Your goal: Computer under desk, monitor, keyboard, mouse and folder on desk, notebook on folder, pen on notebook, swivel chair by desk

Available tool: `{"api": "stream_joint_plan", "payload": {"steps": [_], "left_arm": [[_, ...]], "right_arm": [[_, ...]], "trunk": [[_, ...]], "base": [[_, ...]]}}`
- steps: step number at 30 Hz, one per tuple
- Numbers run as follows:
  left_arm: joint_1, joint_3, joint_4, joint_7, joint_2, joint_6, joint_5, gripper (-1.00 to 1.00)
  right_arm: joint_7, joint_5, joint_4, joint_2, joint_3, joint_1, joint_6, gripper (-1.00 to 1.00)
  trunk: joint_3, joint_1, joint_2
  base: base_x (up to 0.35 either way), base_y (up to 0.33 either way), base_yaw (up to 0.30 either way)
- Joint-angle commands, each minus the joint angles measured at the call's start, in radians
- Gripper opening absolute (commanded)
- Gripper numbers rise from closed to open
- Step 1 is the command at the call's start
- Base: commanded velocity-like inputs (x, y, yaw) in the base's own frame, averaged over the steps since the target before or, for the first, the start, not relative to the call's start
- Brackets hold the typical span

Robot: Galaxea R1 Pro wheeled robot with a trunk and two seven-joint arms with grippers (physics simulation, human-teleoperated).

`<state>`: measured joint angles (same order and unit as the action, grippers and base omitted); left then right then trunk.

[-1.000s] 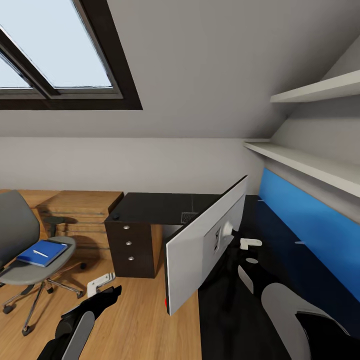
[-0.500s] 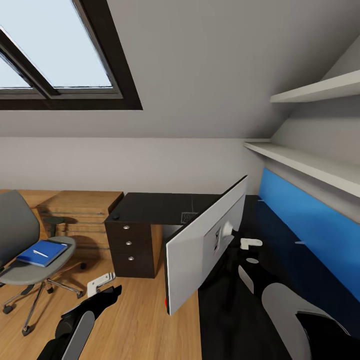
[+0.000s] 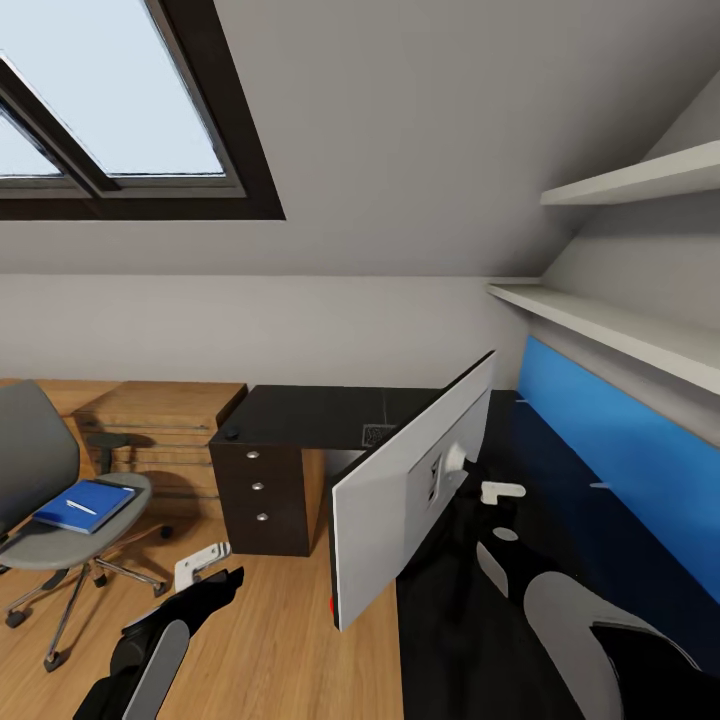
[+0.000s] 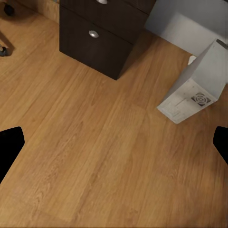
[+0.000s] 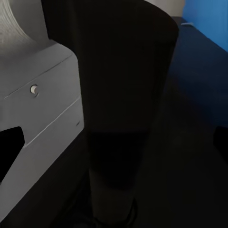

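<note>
Right pincer (image 3: 500,492) reaches behind tilted monitor (image 3: 400,500).

swivel chair (image 3: 40,470) cut off at left edge — monitor (image 3: 410,490) screen hidden

Right gripper (image 3: 500,491) pulled back slightly from monitor (image 3: 410,490) rear, toward camera; forearm shifted lower with it. Fingers now just clear of stand mount.

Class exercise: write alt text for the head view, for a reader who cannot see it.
A grey monitor tilts in front of the robot, its back to the camera, beside a dark desk with drawers. At left, a grey swivel chair holds a blue folder.
</note>
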<state>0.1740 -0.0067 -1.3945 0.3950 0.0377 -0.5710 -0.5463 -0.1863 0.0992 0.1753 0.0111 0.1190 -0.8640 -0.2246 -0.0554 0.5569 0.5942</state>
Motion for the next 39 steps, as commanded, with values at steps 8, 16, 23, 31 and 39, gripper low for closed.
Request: {"api": "stream_joint_plan", "payload": {"steps": [8,16,23,31,39], "left_arm": [[0.001,-0.001,-0.011,0.008,0.001,-0.003,-0.011,1.00],[0.001,-0.001,-0.012,0.008,0.001,-0.003,-0.011,1.00],[0.001,-0.001,-0.012,0.008,0.001,-0.003,-0.011,1.00],[0.001,0.000,-0.011,0.008,0.002,-0.003,-0.010,1.00],[0.001,0.000,-0.011,0.009,0.002,-0.003,-0.008,1.00]], "right_arm": [[-0.002,0.012,-0.019,0.000,0.007,-0.001,-0.052,1.00],[-0.001,0.013,-0.022,0.000,0.007,-0.001,-0.060,1.00],[-0.001,0.013,-0.022,0.000,0.007,-0.001,-0.061,1.00],[-0.002,0.013,-0.022,0.000,0.007,-0.001,-0.057,1.00],[-0.002,0.013,-0.022,0.001,0.007,-0.001,-0.054,1.00]], "trunk": [[-0.002,0.000,0.002],[-0.002,0.000,0.002],[-0.002,0.000,0.002],[-0.002,0.000,0.002],[-0.002,0.000,0.002]], "base": [[0.000,0.000,0.000],[0.000,0.000,0.000],[0.000,0.000,0.000],[0.000,0.000,0.000],[0.000,0.000,0.000]]}}
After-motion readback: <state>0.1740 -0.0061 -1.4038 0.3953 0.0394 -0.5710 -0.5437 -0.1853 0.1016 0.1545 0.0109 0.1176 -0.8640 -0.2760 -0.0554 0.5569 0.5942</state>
